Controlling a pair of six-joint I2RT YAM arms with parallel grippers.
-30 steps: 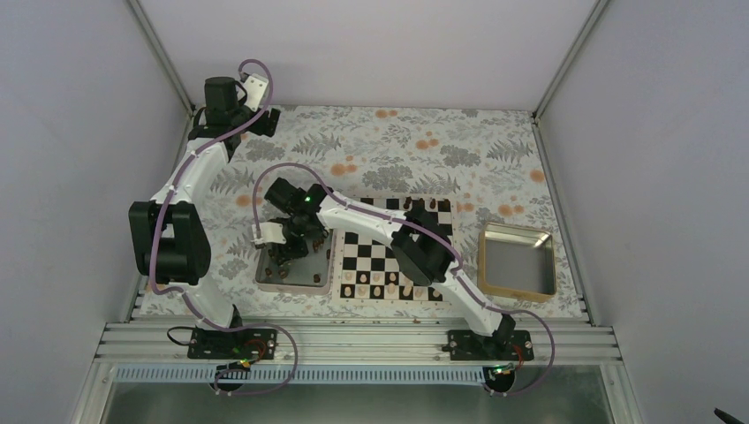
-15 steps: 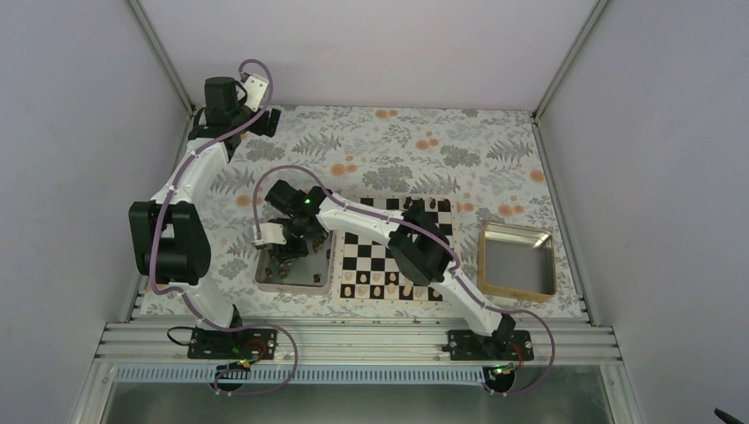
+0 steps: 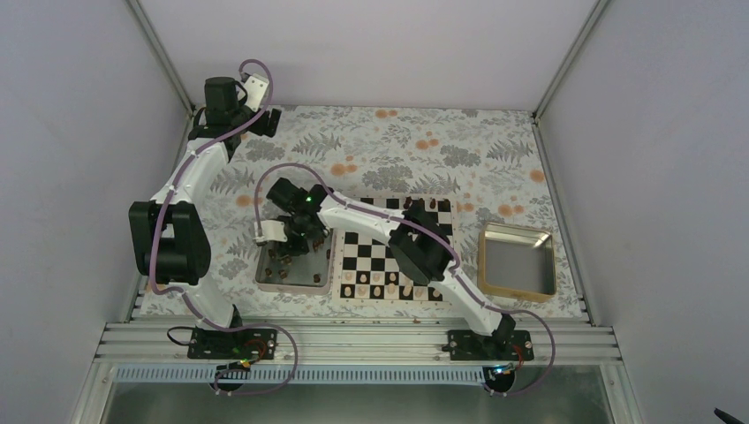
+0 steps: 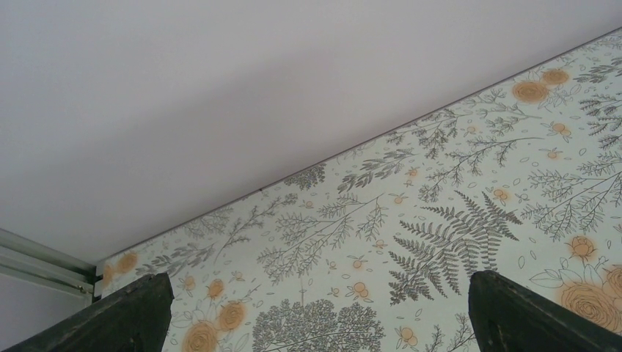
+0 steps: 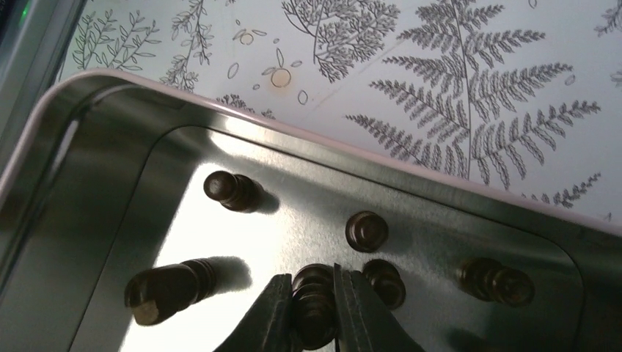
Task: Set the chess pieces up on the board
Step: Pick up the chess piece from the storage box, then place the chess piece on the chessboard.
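- Narrowed from part-open a second ago to clamped on one dark piece (image 5: 315, 317) with the right gripper (image 5: 312, 282)
- Reads as a pick just begun; lifting and carrying to the board (image 3: 380, 256) not yet done
- Held piece squeezed between both fingers, low in the tray (image 5: 293, 198), left of the board; cannot tell whether clear of the tray floor
- Neighbour (image 5: 383, 282) just beside the right finger, so likely to be nudged on lift
- Left gripper (image 4: 315, 323) spread wide, holding nothing, over the cloth (image 4: 440, 235), well apart from the tray
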